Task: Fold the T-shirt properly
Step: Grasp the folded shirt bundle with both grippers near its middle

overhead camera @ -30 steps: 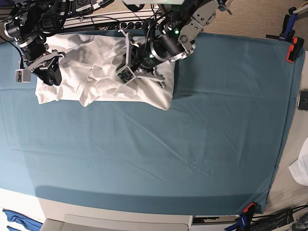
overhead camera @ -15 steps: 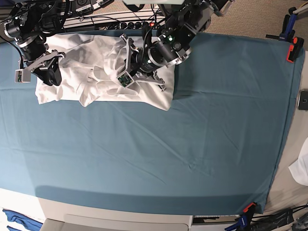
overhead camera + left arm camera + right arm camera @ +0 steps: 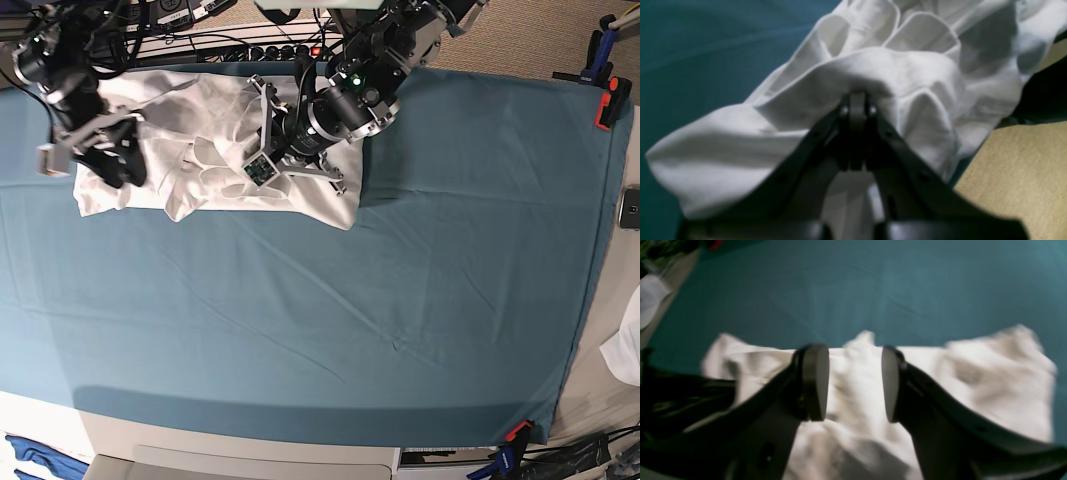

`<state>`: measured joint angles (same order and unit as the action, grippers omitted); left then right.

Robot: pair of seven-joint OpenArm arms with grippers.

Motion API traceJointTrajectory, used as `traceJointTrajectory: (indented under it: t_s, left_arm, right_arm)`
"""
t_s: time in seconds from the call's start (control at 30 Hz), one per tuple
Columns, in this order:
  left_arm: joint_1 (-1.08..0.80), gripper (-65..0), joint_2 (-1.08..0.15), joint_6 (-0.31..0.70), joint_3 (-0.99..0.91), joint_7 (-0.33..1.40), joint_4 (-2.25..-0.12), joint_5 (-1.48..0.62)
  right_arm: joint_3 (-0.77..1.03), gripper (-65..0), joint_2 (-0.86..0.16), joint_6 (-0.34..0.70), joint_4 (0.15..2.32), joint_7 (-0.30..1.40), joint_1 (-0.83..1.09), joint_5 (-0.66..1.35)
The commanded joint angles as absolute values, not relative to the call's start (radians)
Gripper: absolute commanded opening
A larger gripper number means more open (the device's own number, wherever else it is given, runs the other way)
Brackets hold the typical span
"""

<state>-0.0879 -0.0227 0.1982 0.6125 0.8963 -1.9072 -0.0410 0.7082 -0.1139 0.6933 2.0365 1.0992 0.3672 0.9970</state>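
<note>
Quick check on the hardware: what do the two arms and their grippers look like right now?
Both arms are black and grey metal with loose black cables. The left gripper has thin black tapering fingers. The right gripper has black fingers with long, flat grey pads. A green light glows on the left arm.

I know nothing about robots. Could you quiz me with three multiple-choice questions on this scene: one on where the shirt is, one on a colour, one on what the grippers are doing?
1. Where does the T-shirt lie on the tablecloth in the base view?
A. upper left
B. centre
C. lower right

2. What colour is the tablecloth?
A. red
B. teal
C. yellow

3. Which gripper pinches the T-shirt?
A. right gripper
B. left gripper
C. neither

Answers: 1 A, bunched by the far left edge. 2 B, teal throughout. 3 C, the left's jaws are shut on nothing; the right's stand apart.
</note>
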Motion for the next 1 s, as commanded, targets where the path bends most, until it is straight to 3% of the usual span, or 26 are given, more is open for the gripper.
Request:
traceJointTrajectory:
  t_s: [0.0,0.1,0.3,0.4,0.47,0.97]
  left_arm:
    - [-0.078,-65.0,-0.012,0.198,0.613,0.871,-1.925,-0.045]
    - [-0.08,-65.0,-0.012,0.198,0.613,0.872,-1.924,-0.044]
    - [-0.084,-64.5,-0.012,0.199,0.613,0.875,-1.908,-0.044]
    - [-0.086,-51.2,-0.02,0.199,0.606,0.875,-1.898,-0.033]
    - [-0.086,-47.8,-0.029,0.199,0.603,0.875,-1.895,-0.033]
    - [-0.086,-47.8,-0.048,0.198,0.599,0.883,-1.895,-0.007]
  right_arm:
    - [0.681,-38.2,-0.125,0.698,2.067,1.079,0.363,1.019]
    - [0.571,-31.6,-0.101,0.698,2.091,1.073,0.363,0.973]
    - [0.372,-27.9,-0.024,0.698,2.093,1.065,0.366,0.897]
    - [0.306,-26.3,-0.014,0.698,2.093,1.063,0.366,0.869]
    - [0.287,-26.3,-0.013,0.698,2.093,1.05,0.366,0.85]
    - [0.282,-26.4,-0.014,0.664,2.079,0.995,0.363,0.691]
